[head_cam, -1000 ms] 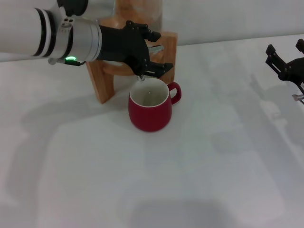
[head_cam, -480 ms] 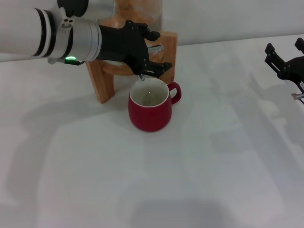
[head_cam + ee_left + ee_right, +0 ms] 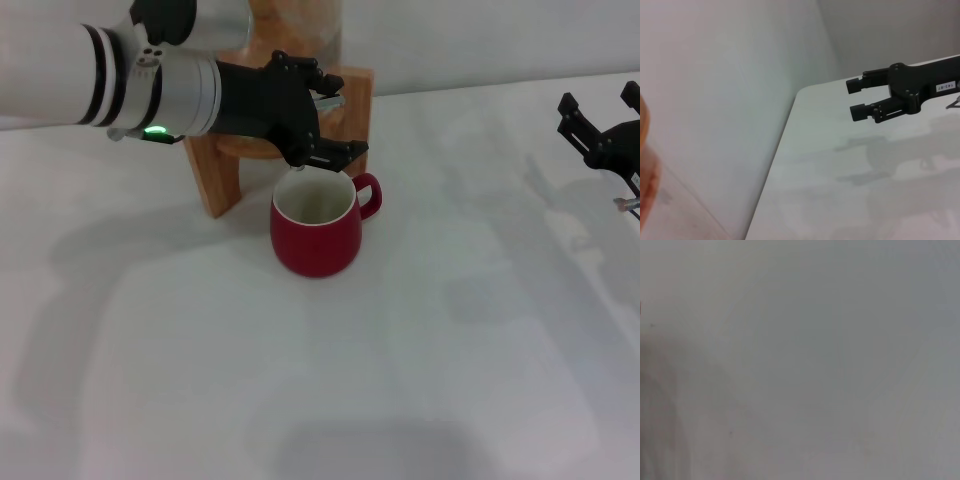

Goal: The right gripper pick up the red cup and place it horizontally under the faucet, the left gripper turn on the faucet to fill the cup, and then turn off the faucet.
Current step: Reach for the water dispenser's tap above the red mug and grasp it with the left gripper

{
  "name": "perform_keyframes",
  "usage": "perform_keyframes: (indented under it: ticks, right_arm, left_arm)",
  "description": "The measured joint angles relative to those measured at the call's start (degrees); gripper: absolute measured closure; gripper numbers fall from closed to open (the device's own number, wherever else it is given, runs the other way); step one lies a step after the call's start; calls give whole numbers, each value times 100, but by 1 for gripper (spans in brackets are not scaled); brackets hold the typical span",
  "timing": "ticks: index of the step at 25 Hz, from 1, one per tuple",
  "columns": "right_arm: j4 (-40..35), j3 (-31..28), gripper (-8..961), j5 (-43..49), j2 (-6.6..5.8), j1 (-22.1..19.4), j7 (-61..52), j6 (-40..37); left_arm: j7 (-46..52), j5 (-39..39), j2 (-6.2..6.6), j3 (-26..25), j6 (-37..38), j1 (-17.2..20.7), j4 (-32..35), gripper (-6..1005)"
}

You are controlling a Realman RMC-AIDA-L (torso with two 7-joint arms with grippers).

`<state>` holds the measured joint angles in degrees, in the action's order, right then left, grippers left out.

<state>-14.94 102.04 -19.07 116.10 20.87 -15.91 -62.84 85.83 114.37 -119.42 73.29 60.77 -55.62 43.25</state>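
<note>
The faucet (image 3: pixel 322 103) lever is next to the open left end effector (image 3: pixel 318 122); overflow is risked at the red cup (image 3: pixel 316 225) if closing is delayed.

The right end effector (image 3: pixel 600 128) is parked open and empty at the table (image 3: pixel 450 350) edge.

Wide bare table (image 3: pixel 420 380) toward near edge and right edge. Far-left corner crowded: wooden stand (image 3: pixel 215 170), red cup (image 3: pixel 316 225) just before it, left gripper (image 3: pixel 318 120) above the cup's far rim.
</note>
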Motion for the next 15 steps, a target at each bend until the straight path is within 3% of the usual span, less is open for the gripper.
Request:
perform_keyframes:
  ticks: [15]
  right_arm:
    - [0, 0, 110, 7, 0, -13, 0, 0]
  left_arm:
    - [44, -12, -3, 1, 43, 58, 27, 208]
